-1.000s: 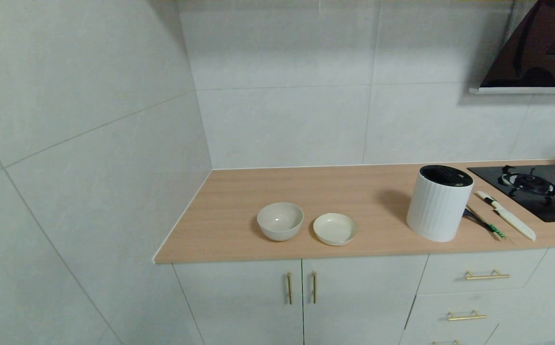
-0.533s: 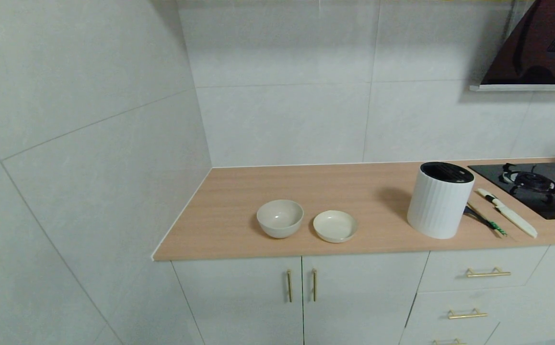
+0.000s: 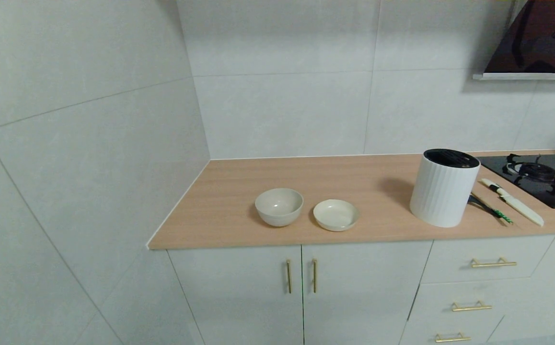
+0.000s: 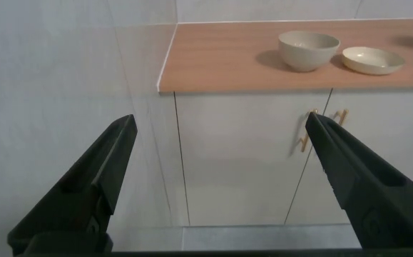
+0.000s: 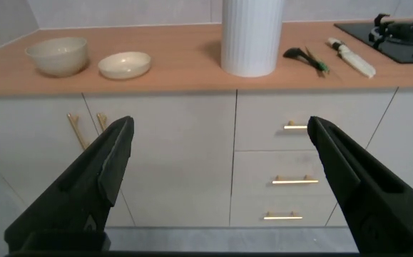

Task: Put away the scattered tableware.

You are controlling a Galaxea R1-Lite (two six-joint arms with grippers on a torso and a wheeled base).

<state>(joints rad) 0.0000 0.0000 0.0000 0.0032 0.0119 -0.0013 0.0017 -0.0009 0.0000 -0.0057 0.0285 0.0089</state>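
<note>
head view: bowl [image 3: 279, 206] beside dish [image 3: 335, 214], ribbed holder [image 3: 443, 196] apart

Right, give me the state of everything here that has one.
bowl: upright, empty
dish: upright, empty
white holder: upright
knife: lying flat
black utensil: lying flat
cabinet doors: shut
drawers: shut
left gripper: open
right gripper: open

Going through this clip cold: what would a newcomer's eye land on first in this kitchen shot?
A tall white ribbed holder stands on the wooden counter beside the gas hob, with a cream knife and a dark utensil lying between them. To its left, a deep bowl and a shallow dish sit side by side near the counter's front edge, not touching.
</note>
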